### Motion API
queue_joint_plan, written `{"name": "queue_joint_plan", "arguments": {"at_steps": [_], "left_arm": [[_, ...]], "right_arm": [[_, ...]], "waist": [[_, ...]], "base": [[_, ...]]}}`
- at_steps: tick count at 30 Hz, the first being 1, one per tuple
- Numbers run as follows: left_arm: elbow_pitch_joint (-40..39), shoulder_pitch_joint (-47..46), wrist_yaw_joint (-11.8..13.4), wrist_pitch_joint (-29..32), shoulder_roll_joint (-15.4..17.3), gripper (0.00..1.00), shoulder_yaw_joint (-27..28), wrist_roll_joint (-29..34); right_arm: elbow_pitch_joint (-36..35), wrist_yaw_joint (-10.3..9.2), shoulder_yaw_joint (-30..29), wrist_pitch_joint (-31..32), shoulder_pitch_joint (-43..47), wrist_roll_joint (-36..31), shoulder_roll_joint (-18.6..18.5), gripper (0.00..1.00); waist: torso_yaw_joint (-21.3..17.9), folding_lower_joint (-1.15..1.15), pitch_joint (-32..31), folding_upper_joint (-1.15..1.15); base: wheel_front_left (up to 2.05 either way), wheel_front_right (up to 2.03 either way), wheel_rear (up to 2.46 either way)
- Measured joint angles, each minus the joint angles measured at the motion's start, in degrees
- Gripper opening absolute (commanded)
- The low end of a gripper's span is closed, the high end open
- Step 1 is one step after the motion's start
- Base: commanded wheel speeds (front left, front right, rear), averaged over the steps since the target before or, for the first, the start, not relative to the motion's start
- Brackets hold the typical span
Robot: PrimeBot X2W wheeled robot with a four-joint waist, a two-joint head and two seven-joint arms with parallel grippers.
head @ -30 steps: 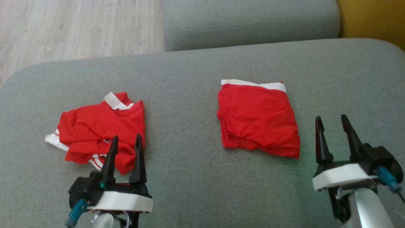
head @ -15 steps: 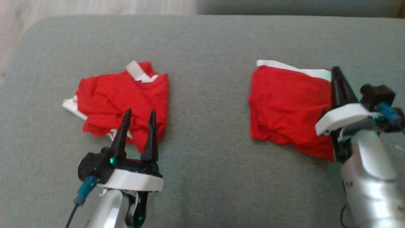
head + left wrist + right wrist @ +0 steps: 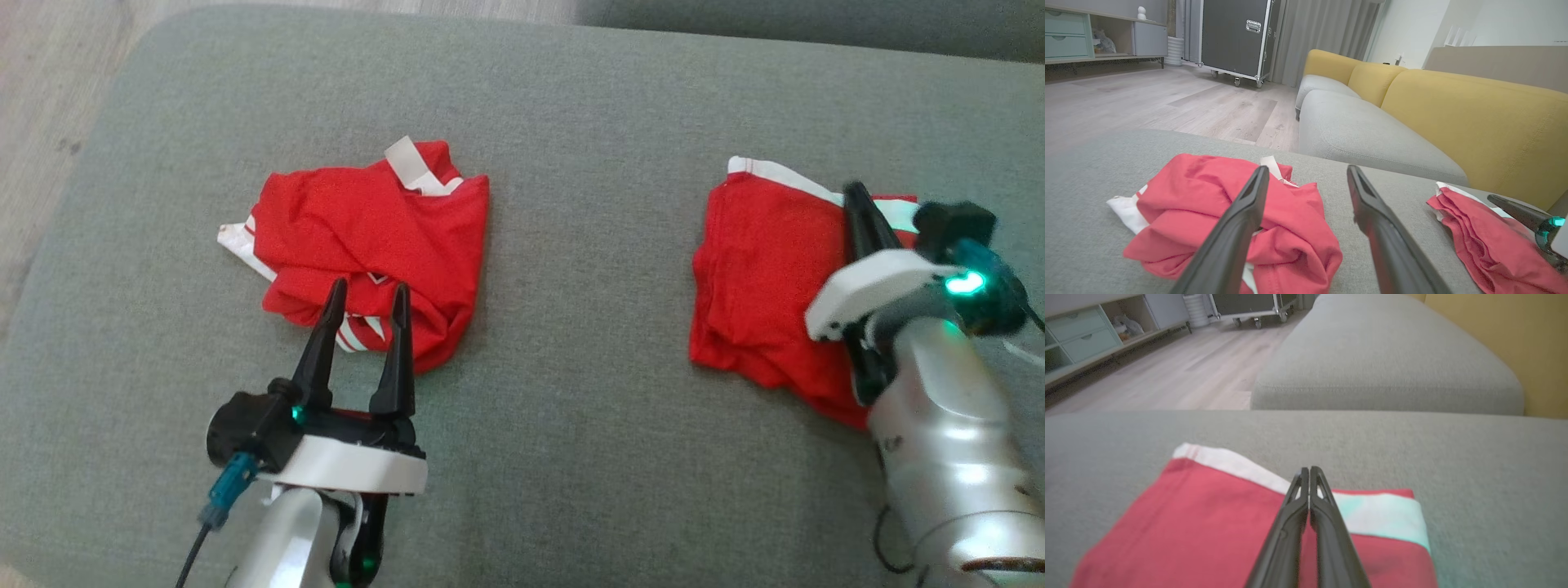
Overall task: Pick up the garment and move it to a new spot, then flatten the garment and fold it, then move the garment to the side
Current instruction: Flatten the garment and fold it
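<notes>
- The crumpled garment, red with white trim, lies bunched on the left part of the grey cushion. The folded garment, the same red with a white band, lies flat on the right part, well apart from it.
- Both look to me like thin, light jersey. They seem limp with nothing stiff in them, and would likely sag and come undone if lifted by one point.
- I'd pinch the bunched one at a raised ridge or the white hem. The folded one seems better pushed, or gripped through all its layers at an edge.
- The left claw has its fingers wide apart and holds nothing, with the tips over the near edge of the heap.
- The right claw has its fingers pressed together and lies over the folded piece's right side by the white band. I see no cloth between them, and whether they press on it I can't tell.
</notes>
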Motion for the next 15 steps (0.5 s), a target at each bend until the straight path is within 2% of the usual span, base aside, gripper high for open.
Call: {"name": "queue_joint_plan", "arguments": {"at_steps": [4,11,15], "left_arm": [[0.0,0.07,0.01,0.0,0.0,1.0,-0.1,0.0],[0.0,0.08,0.0,0.0,0.0,1.0,-0.1,0.01],[0.04,0.32,-0.03,0.0,0.02,1.0,0.15,0.05]], "right_arm": [[-2.9,0.0,5.8,-0.13,0.01,2.79,1.23,0.0],[5.12,-0.01,15.04,-0.14,2.47,6.6,1.44,0.0],[3.09,-0.01,17.14,-0.13,2.26,8.79,1.47,0.0]], "waist": [[-0.65,0.0,-0.86,0.0],[-1.52,0.0,-2.07,0.0],[-2.43,0.0,-3.18,0.0]], "base": [[0.0,0.0,0.0],[0.0,0.0,0.0],[0.0,0.0,0.0]]}}
